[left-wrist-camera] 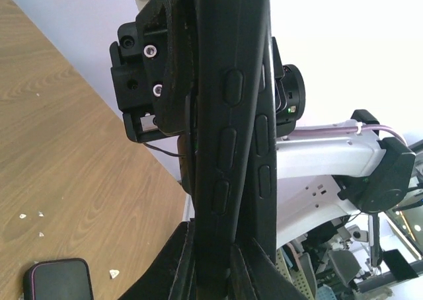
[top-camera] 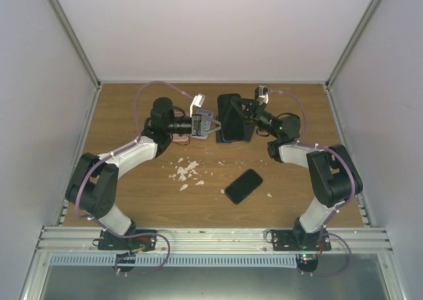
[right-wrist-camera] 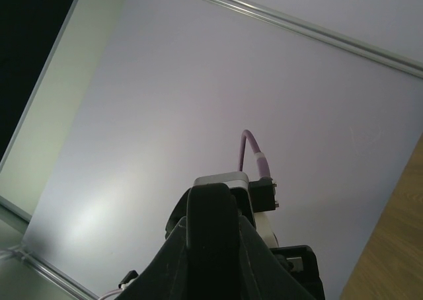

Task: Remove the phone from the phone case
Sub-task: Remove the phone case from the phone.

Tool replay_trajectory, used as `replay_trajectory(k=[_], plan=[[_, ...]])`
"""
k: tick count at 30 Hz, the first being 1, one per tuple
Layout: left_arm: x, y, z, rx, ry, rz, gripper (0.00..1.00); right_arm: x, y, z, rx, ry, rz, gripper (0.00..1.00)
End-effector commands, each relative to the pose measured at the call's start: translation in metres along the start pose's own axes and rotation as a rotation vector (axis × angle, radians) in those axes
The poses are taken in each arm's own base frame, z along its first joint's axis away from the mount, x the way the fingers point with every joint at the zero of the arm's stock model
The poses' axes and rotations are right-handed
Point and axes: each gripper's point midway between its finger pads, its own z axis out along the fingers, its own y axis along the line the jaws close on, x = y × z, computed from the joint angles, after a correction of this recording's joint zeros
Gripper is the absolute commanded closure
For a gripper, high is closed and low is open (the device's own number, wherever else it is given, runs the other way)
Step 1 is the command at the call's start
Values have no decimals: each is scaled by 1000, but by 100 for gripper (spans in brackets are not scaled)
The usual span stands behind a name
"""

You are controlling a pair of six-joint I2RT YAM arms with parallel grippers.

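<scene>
The two arms meet near the back of the brown wooden table (top-camera: pixel 198 204). Between them they hold up a black phone case (top-camera: pixel 229 113) made of soft-looking plastic. It is held roughly flat in the air, above the table and not touching it.

The left gripper (top-camera: pixel 210 123) comes in from the left. Its fingers are closed tight on the lower end of the case. In the left wrist view the side of the case runs up from between the fingers, and you can see little bumps for the buttons.

The right gripper (top-camera: pixel 246 108) comes in from the right. It pinches the case too, higher up, with its fingers close together.

I cannot tell if there is anything inside the case.

A flat black phone (top-camera: pixel 243 186) lies on the table by itself, closer to the arm bases and well apart from the case. It lies slanted.

Some small white bits (top-camera: pixel 187 172) are spread on the wood to the left of the phone.
</scene>
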Motion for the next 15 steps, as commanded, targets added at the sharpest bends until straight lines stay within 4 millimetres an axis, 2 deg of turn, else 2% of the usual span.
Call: replay_trajectory(k=[1,4,7,12,15], plan=[[-49,-24,-15,-12,-193,146,89,60,4,7,-31,239,23,100],[-50,-19,-15,-28,-196,125,100,60,0,6,-21,245,21,98],[-49,-13,-18,-44,-196,100,100,54,-3,2,-3,242,2,89],[-48,-10,-31,-63,-214,66,100,34,-21,-11,92,208,6,69],[-46,-10,-38,-70,-221,60,100,28,-27,-17,123,198,0,64]])
